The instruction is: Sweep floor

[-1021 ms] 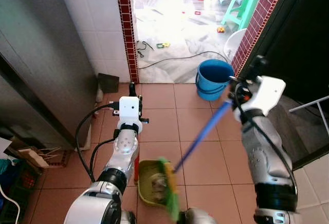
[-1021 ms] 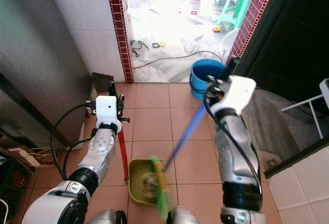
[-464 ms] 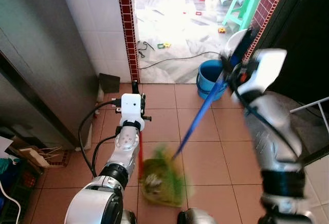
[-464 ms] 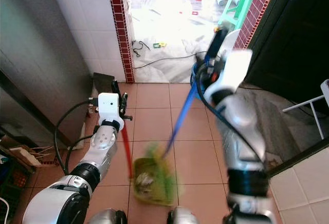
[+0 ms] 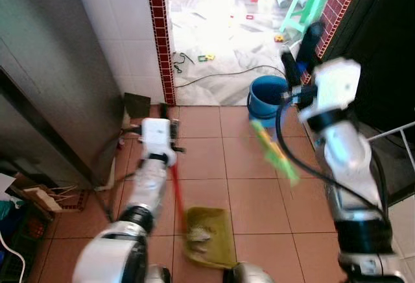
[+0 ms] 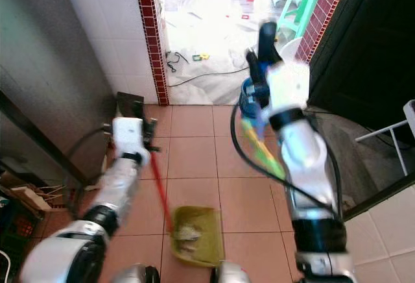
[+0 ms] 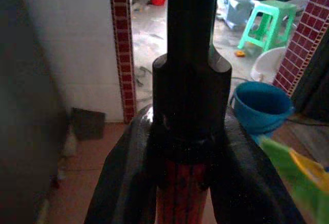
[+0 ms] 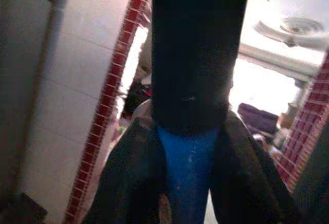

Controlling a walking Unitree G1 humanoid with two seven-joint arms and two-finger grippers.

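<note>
We hold a green dustpan (image 6: 196, 234) by its red handle (image 6: 161, 191) with our left gripper (image 5: 157, 141), whose fingers are clamped around the top of that handle; our left wrist view shows the black fingers (image 7: 128, 172) pressed on either side of the red shaft. The dustpan rests on the terracotta tiled floor (image 5: 201, 147) near us, slightly left of centre, with a small pile of grey dirt (image 6: 188, 232) inside it. Our right gripper (image 5: 299, 75) is raised high on the right, and it grips the blue broom handle (image 8: 187, 167), fingers closed on both sides of it in our right wrist view. The green broom head (image 5: 275, 153) hangs in the air, blurred, above the tiles and just in front of a blue bucket (image 5: 269, 98) that stands on the floor at the far right, beside a red brick pillar (image 5: 334, 17). Just left of centre a second red brick strip (image 5: 160, 36) edges a white tiled wall (image 5: 107, 17), and a grey metal door (image 5: 45, 69) runs along our left side. Beyond the doorway lies a bright room with a green stool (image 5: 305, 4), scattered small toys (image 5: 206, 56) and a black cable (image 5: 220, 75) across its pale floor.
</note>
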